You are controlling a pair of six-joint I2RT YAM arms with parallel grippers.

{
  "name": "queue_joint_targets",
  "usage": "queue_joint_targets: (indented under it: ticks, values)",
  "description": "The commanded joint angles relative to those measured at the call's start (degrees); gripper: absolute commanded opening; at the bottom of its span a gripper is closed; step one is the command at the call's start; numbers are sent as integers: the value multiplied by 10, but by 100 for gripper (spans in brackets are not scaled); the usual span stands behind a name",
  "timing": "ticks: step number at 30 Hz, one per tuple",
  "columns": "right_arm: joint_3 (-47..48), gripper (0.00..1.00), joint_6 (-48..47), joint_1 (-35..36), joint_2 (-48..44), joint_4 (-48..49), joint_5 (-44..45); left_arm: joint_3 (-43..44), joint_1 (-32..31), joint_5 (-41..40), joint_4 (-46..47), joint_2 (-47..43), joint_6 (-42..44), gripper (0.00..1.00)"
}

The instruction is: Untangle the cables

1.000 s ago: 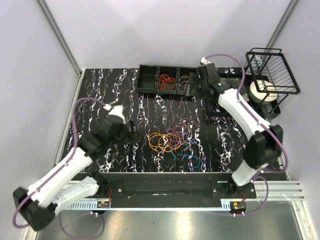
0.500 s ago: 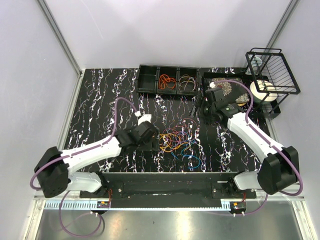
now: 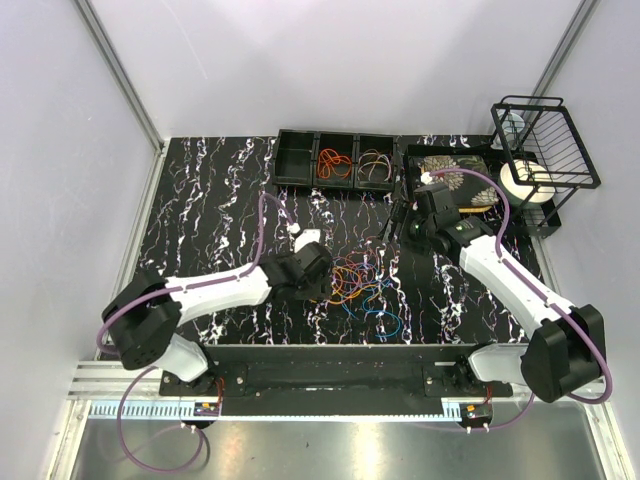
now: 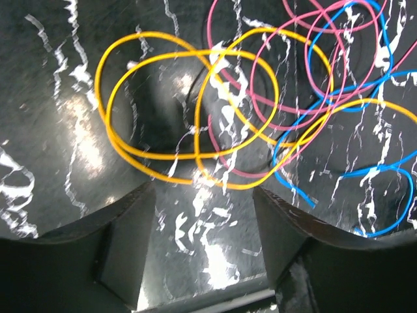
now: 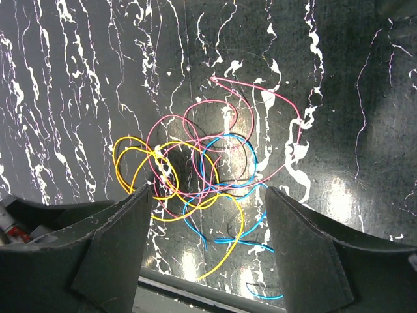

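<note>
The cables (image 3: 355, 283) lie in one tangle mid-table: yellow, pink and blue loops crossing over each other. My left gripper (image 3: 323, 284) sits low at the tangle's left edge. In the left wrist view it (image 4: 203, 190) is open with only bare tabletop between its fingers, and the yellow loops (image 4: 171, 157) lie just beyond the tips. My right gripper (image 3: 400, 222) hangs above the table, up and right of the tangle. It (image 5: 207, 189) is open and empty, looking down on the cables (image 5: 202, 176).
A black three-compartment tray (image 3: 297, 160) stands at the back, with orange loops (image 3: 333, 163) and brownish loops (image 3: 375, 162) in two compartments. A patterned tray (image 3: 455, 165), a black wire rack (image 3: 545, 140) and a white roll (image 3: 520, 182) stand at the back right.
My left arm swung right, from the table's left side to the tangle's edge, its jaws narrowing. My right arm came from over the back tray towards the tangle.
</note>
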Motion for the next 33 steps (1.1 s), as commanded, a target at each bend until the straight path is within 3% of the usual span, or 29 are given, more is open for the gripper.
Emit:
queue_joint_targets:
  ticks: [1, 7, 10, 11, 12, 17, 28, 33]
  values:
    - [-1, 76, -15, 4, -20, 3, -1, 31, -3, -26, 32, 30, -9, 63]
    - [-1, 75, -22, 4, -17, 0, -5, 42, -3, -31, 33, 59, -10, 45]
    - [-1, 76, -24, 4, -12, 1, -6, 49, -3, -34, 37, 68, -8, 28]
    - [0, 75, -24, 3, -10, 1, -6, 52, -3, -31, 36, 71, -6, 9]
    - [0, 75, -25, 5, -8, 1, -8, 57, -3, -30, 34, 76, -2, 2]
    - [-1, 74, -23, 4, -5, 1, -16, 100, -3, -32, -11, 61, 15, 0]
    - [-5, 75, -21, 4, -85, 68, -118, 265, -3, -118, -181, -118, 91, 0]
    - [-30, 76, -2, 5, -101, 121, -176, 204, -3, -142, -153, -148, 94, 0]
